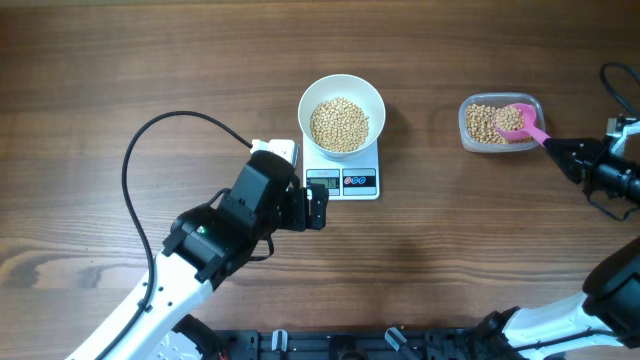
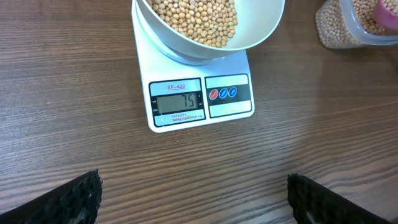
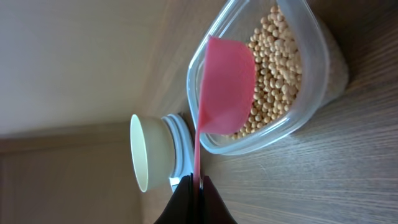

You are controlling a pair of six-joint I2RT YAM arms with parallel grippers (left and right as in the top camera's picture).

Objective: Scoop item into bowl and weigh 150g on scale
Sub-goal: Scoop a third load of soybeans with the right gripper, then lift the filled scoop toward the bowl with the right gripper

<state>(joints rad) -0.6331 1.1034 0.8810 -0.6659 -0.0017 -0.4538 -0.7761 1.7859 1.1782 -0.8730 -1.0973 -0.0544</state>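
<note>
The white bowl [image 1: 342,105] holds a heap of tan beans [image 1: 339,124] and stands on the white scale [image 1: 342,182], whose display [image 2: 179,102] reads 75. More beans [image 1: 484,124] lie in a clear plastic tub [image 1: 501,123] to the right. My right gripper [image 1: 553,146] is shut on the handle of a pink scoop [image 1: 518,120], whose cup [image 3: 226,86] sits inside the tub over the beans [image 3: 273,71]. My left gripper [image 1: 318,208] stands open just in front of the scale, its fingertips [image 2: 74,198] wide apart over bare table with nothing between them.
A black cable [image 1: 160,135] loops over the table behind the left arm. Another cable [image 1: 620,85] runs along the right edge. The tabletop is wood, with bare room between the scale and the tub [image 2: 348,28].
</note>
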